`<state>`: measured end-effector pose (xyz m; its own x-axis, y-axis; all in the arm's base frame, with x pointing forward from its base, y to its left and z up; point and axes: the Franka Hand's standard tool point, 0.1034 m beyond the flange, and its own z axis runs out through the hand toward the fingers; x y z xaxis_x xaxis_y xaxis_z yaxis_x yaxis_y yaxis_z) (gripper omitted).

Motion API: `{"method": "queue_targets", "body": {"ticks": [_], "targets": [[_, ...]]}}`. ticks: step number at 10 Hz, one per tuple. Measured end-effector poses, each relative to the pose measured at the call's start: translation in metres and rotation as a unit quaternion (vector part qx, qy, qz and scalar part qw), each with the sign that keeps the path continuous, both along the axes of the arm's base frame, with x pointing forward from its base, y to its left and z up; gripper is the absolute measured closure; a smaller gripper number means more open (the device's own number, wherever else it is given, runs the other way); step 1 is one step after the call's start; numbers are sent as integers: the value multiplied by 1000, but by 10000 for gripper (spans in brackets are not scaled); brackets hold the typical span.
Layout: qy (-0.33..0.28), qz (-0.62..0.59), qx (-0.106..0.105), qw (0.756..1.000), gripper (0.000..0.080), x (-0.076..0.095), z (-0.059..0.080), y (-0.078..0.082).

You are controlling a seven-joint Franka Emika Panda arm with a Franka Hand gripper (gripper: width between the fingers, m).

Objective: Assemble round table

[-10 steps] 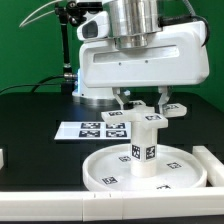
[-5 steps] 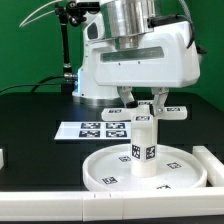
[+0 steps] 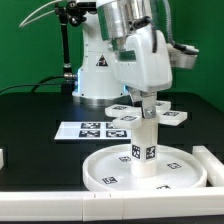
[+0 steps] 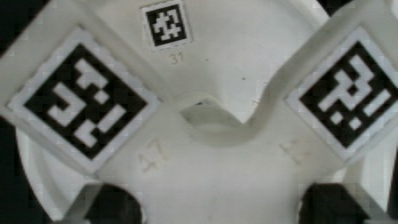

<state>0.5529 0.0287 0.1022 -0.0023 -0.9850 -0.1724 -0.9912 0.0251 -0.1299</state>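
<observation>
The large rimmed round disc (image 3: pixel 105 172) lies flat at the front of the black table. The short thick post (image 3: pixel 144 148) stands upright at its centre. The cross-shaped foot (image 3: pixel 150 114) sits level on the post's top, its tagged arms sticking out to the sides. My gripper (image 3: pixel 147 104) comes down from above and is shut on the foot's middle. In the wrist view the foot (image 4: pixel 214 120) fills the picture, with three black tags showing, and my dark fingertips (image 4: pixel 109 204) press on it from both sides. The foot hides the post and much of the disc there.
The marker board (image 3: pixel 88 129) lies flat on the table behind the disc. A straight white rail (image 3: pixel 212 161) runs at the exterior view's right and another rail end (image 3: pixel 3 157) shows at its left. The arm's base (image 3: pixel 92 72) stands at the back.
The wrist and hand have turned about the vertical axis. The cross-shaped foot has turned with them on top of the post. The disc and post have stayed put.
</observation>
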Motion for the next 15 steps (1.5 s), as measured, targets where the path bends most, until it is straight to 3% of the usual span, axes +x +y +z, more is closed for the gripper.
{"method": "queue_targets", "body": {"ticks": [5,6,7,11,13,15], "targets": [[12,-116,21,993,354,1,0,0],[11,-106,21,994,354,1,0,0],[6,-76,18,997,186,2,1,-2],[2,-41,25,999,151,5,24,9],[2,-28,23,999,150,4,20,10],[-2,93,2,996,150,1,19,16]]}}
